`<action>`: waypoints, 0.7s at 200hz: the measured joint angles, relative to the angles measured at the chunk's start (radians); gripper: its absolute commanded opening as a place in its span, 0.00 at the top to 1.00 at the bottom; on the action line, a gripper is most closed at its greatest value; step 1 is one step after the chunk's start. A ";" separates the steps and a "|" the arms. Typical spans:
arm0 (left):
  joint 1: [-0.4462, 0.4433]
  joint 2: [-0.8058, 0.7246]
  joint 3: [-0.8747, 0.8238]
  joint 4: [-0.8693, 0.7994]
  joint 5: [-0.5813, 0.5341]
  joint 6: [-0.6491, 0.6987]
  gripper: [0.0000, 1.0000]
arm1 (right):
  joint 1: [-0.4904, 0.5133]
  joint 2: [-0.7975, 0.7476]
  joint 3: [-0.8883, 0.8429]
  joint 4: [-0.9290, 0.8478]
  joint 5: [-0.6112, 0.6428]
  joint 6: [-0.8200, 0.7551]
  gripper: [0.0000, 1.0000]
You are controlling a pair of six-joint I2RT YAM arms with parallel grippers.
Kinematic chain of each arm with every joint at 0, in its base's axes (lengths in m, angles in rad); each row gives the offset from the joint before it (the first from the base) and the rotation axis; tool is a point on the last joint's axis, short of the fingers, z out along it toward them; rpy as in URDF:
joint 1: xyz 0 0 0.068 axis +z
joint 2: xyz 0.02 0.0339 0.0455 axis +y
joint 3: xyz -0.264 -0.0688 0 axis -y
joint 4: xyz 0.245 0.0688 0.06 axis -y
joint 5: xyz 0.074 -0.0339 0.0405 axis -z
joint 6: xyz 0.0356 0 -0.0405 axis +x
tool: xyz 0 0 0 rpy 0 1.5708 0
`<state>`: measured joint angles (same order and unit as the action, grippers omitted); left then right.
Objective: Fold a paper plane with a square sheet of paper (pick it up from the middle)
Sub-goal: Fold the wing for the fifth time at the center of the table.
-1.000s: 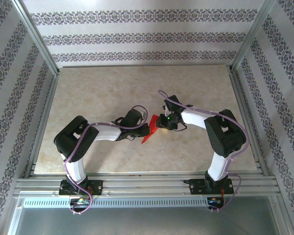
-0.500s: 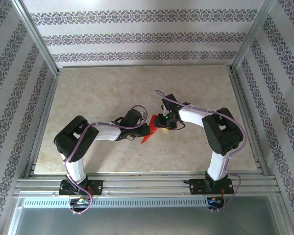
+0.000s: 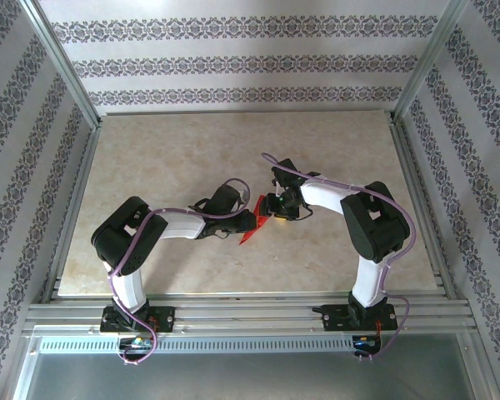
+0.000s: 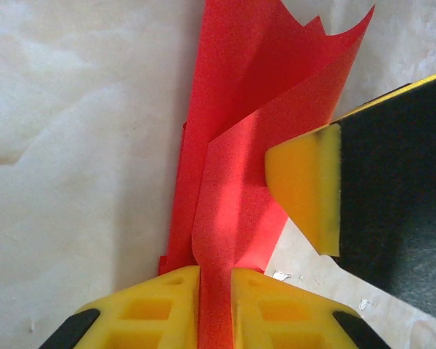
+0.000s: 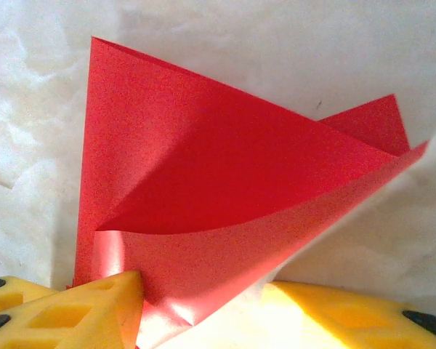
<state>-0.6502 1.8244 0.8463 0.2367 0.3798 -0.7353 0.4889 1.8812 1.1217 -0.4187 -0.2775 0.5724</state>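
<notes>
The red sheet of paper (image 3: 251, 232) is folded into loose layers and stands on edge at the table's middle, between the two grippers. My left gripper (image 3: 250, 220) is slightly open around its lower edge: in the left wrist view the paper (image 4: 240, 145) fills the narrow gap of the left gripper (image 4: 214, 291) and fans out above it. My right gripper (image 3: 270, 207) stands open just right of the paper, one of its fingers (image 4: 305, 185) against the outer flap. In the right wrist view a curled corner of the paper (image 5: 225, 167) hangs between the spread jaws of the right gripper (image 5: 203, 305).
The beige marble-patterned tabletop (image 3: 175, 158) lies bare round the arms. Metal frame rails (image 3: 233, 312) run along the near edge, and patterned walls close in the back and both sides.
My right arm has edged left and slightly away from the camera, closer to the paper. The left arm and the paper have stayed in place.
</notes>
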 measured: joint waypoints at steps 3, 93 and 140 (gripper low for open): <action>0.000 0.000 0.000 0.000 0.002 -0.001 0.79 | 0.000 0.000 0.000 0.000 0.000 0.000 0.42; 0.020 -0.010 0.013 -0.041 0.027 -0.040 0.79 | -0.001 -0.002 -0.001 0.003 -0.007 0.000 0.40; 0.024 -0.010 0.019 -0.047 0.043 -0.052 0.79 | -0.001 -0.002 -0.001 0.008 -0.015 0.004 0.34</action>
<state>-0.6262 1.8149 0.8650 0.1898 0.4229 -0.7876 0.4881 1.8793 1.1210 -0.4110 -0.2924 0.5762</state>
